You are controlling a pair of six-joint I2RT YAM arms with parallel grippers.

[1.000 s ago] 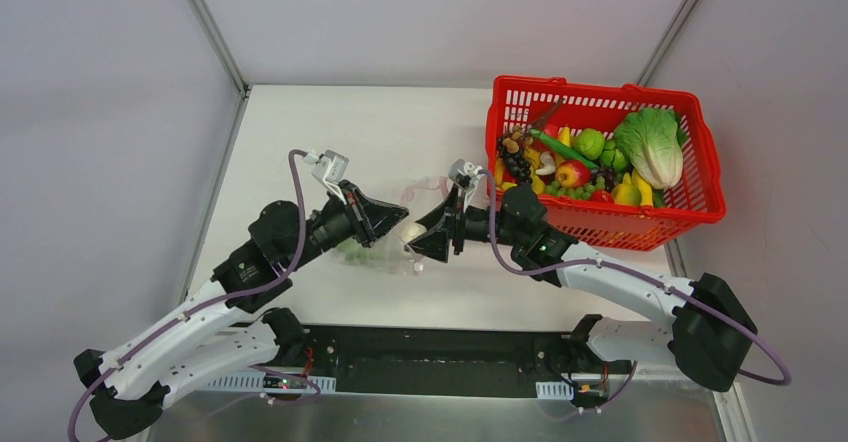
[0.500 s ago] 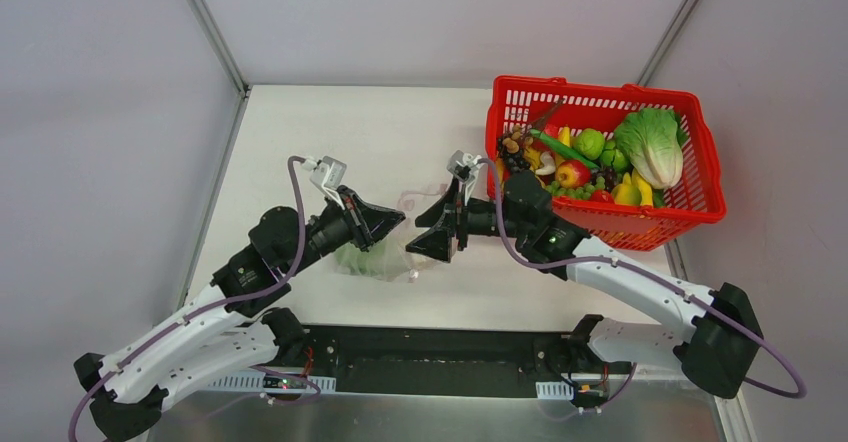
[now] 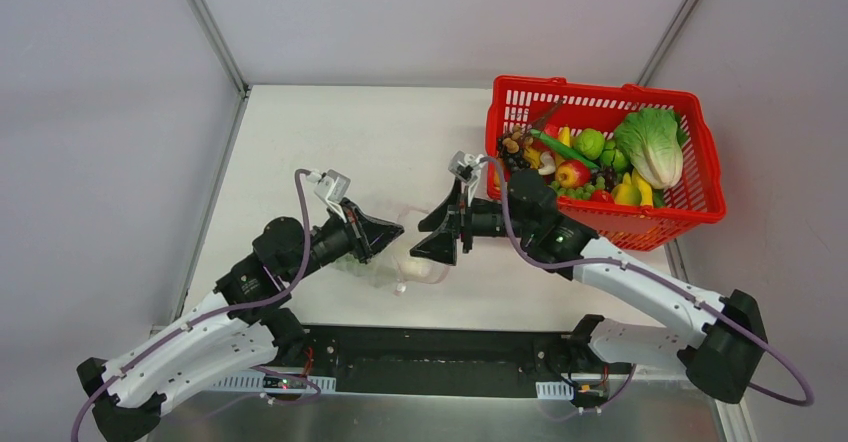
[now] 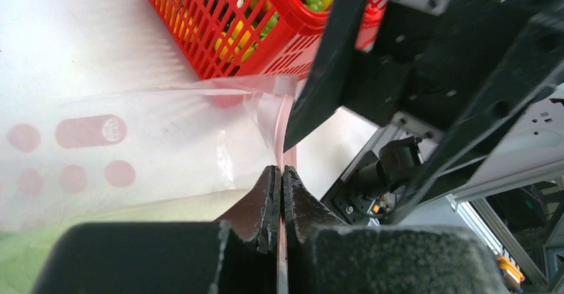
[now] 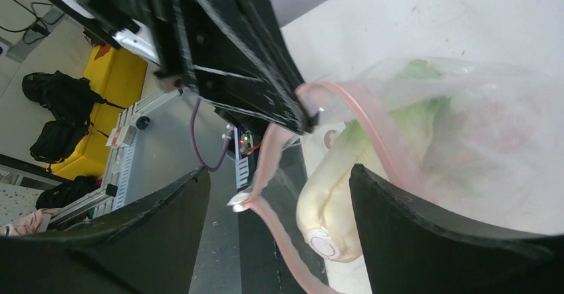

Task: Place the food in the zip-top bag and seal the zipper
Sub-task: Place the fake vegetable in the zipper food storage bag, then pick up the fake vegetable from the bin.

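**Left claw pinches the bag's strip; right claw spread wide, holding nothing**

The left gripper (image 4: 280,194) is pressed fully together on the thin pink-red zipper strip (image 4: 284,155) at the mouth of the clear, crinkly zip-top bag printed with pink-red dots (image 4: 133,147). The right gripper (image 5: 278,174) stands spread wide just in front of that mouth. The strip loops loosely between its fingers, unpinched.

The bag is held up by its mouth over the white table (image 3: 330,142) between the two claws. Inside it is a leafy green toy vegetable (image 5: 416,108) with a white stalk. The red plastic mesh basket (image 3: 640,232), filled with other toy fruits and vegetables (image 3: 600,162), stands at the table's right rear, apart from the bag.

A pill-shaped pink-red mark (image 4: 91,132) on the bag bears a pale round emblem, too small to read. A round sticker (image 5: 324,244) on the white stalk's end is also illegible.
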